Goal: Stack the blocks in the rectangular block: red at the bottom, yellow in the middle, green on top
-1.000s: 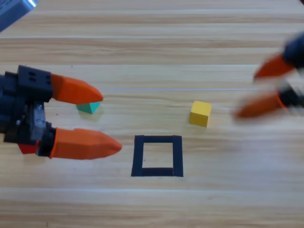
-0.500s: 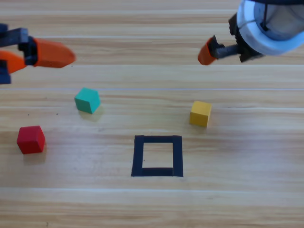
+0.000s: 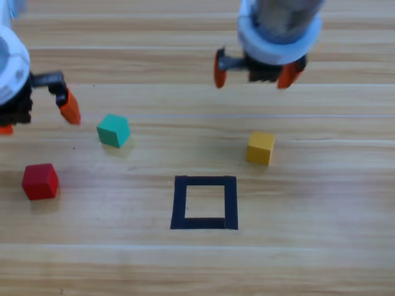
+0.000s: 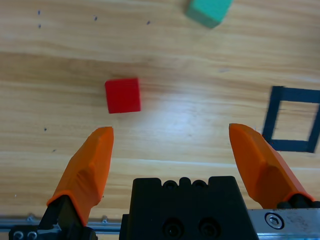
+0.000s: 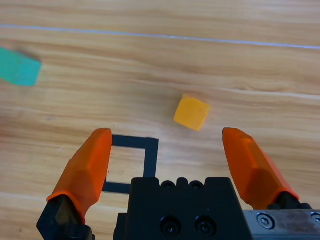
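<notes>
Three loose cubes lie apart: red (image 3: 40, 180) at left, green (image 3: 113, 130) beyond it, yellow (image 3: 260, 147) right of the empty tape square (image 3: 204, 202). Your left gripper (image 4: 172, 150) and right gripper (image 5: 167, 150) hover spread wide. Likely light and rigid; pinch red's flat opposite faces, with bare table (image 3: 308, 203) all round.

we see the tape square (image 3: 204, 203) at the middle of the table (image 3: 321, 246), one cube (image 3: 260, 147) behind it to the right, two cubes (image 3: 113, 130) (image 3: 40, 181) well apart at the left.
</notes>
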Controlling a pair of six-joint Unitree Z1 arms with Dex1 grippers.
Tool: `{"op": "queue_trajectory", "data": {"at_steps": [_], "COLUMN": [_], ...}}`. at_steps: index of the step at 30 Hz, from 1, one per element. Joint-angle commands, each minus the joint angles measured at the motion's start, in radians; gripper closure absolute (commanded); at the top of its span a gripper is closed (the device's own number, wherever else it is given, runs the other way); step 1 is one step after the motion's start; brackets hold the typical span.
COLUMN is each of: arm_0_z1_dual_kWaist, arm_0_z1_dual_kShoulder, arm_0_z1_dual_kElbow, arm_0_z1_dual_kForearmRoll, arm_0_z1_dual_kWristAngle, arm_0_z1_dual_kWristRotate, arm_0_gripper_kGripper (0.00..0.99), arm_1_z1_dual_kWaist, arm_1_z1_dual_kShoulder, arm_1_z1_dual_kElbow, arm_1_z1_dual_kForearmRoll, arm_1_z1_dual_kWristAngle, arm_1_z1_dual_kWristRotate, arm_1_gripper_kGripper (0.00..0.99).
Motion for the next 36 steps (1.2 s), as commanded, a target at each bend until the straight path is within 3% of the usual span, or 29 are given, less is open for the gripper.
{"op": "queue_trajectory", "data": {"at_steps": [1,11,23,36], "arm_0_z1_dual_kWaist": [0.127,0.163,0.215,0.233], "arm_0_z1_dual_kShoulder": [0.101,0.209,0.224,0.258], "arm_0_z1_dual_kElbow": [0.005,0.020,0.175,0.232], "arm_0_z1_dual_kForearmRoll": [0.045,0.038,-0.163,-0.265], "arm_0_z1_dual_kWristAngle": [-0.049,-0.070,-0.135,-0.109], "arm_0_z1_dual_kWristRotate": [0.005,0.022,0.095,0.106], "arm_0_gripper_kGripper": [0.011,0.014,0.014,0.016], "arm_1_z1_dual_kWaist": [-0.047,-0.084,-0.092,-0.115], "arm_1_z1_dual_kShoulder": [0.234,0.262,0.288,0.323], "arm_1_z1_dual_kElbow": [-0.126,-0.112,-0.106,-0.074], "arm_1_z1_dual_kForearmRoll": [0.107,0.107,0.107,0.107], "arm_1_z1_dual_kWristAngle": [0.026,0.054,0.066,0.080], "arm_1_z1_dual_kWristRotate": [0.065,0.138,0.201,0.247], "arm_1_gripper_kGripper": [0.014,0.014,0.000,0.024]}}
